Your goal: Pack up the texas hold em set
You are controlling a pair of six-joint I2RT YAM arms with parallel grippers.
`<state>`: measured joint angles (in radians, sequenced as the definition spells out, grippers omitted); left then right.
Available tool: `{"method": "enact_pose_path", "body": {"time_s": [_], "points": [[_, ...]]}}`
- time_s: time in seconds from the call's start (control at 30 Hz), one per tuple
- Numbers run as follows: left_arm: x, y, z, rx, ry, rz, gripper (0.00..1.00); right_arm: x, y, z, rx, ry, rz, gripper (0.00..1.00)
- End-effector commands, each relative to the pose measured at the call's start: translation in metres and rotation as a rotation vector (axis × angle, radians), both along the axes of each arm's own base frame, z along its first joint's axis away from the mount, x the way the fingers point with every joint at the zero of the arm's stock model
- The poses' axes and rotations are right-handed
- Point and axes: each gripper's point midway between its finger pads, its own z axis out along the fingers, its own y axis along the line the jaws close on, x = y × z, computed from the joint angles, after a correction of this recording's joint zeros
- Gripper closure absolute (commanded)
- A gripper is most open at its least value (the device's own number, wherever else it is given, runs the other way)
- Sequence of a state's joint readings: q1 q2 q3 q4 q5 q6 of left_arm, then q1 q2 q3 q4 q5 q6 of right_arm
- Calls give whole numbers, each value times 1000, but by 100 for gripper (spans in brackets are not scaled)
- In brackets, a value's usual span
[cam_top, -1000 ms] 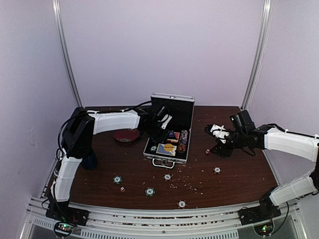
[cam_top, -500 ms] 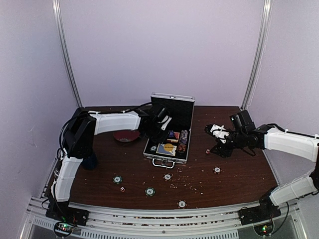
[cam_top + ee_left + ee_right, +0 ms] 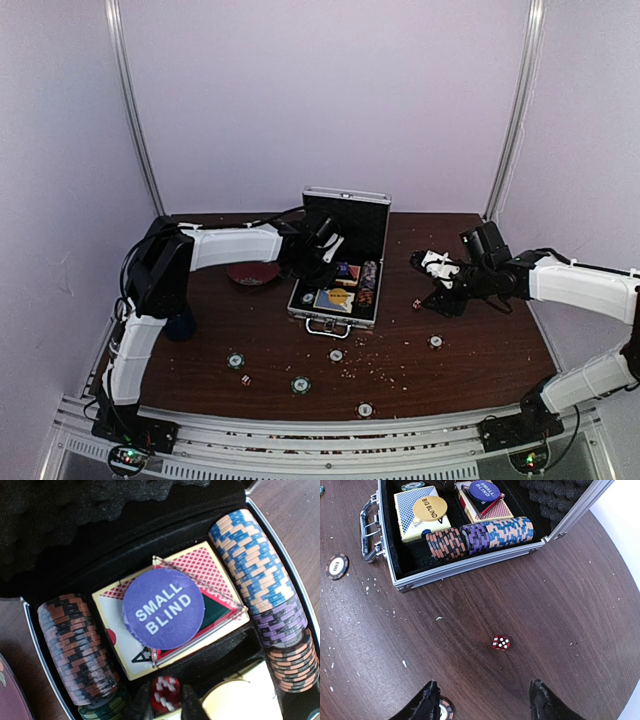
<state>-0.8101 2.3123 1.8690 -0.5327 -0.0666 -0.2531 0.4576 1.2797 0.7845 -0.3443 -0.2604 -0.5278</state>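
Note:
The silver case [image 3: 340, 262] lies open mid-table with its lid upright. Inside it in the left wrist view are a pink card box [image 3: 212, 567] with a blue "SMALL BLIND" disc [image 3: 163, 608] on top, and rows of chips [image 3: 75, 650] on both sides. My left gripper [image 3: 166, 707] is low inside the case, shut on a red die [image 3: 165, 694]. My right gripper [image 3: 485, 705] is open above the table, with a second red die [image 3: 501, 642] lying just ahead of it. A chip [image 3: 445, 710] lies by its left finger.
Several loose chips [image 3: 301, 384] and a third die [image 3: 245, 379] lie on the near table among white crumbs. A red plate [image 3: 252, 272] sits left of the case and a dark mug [image 3: 180, 325] by the left arm. The case handle [image 3: 367, 527] faces the near side.
My left gripper has shifted slightly inside the case with the die. The right arm has barely moved.

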Motion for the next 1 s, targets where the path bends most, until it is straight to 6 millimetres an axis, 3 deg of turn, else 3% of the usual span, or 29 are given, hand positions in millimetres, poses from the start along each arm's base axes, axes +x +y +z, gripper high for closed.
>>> {"method": "enact_pose_path", "body": {"time_s": [0.0, 0.17, 0.4, 0.57, 0.8, 0.97], "points": [[2, 1, 0, -11, 1, 2, 76, 3, -4, -1, -16, -5, -12, 39], [-2, 1, 18, -38, -7, 0, 73, 4, -4, -1, -13, -3, -19, 39], [-18, 10, 74, -121, -74, -11, 71, 10, -1, 5, 13, -4, -47, 39], [-38, 31, 107, -125, -123, -52, 70, 22, -1, 9, -7, 15, -83, 40], [-55, 62, 141, -62, -205, -96, 68, 47, -5, -4, -125, 98, -126, 44], [-62, 75, 152, -82, -266, -107, 66, 52, -2, -31, -181, 220, -135, 47]]}}
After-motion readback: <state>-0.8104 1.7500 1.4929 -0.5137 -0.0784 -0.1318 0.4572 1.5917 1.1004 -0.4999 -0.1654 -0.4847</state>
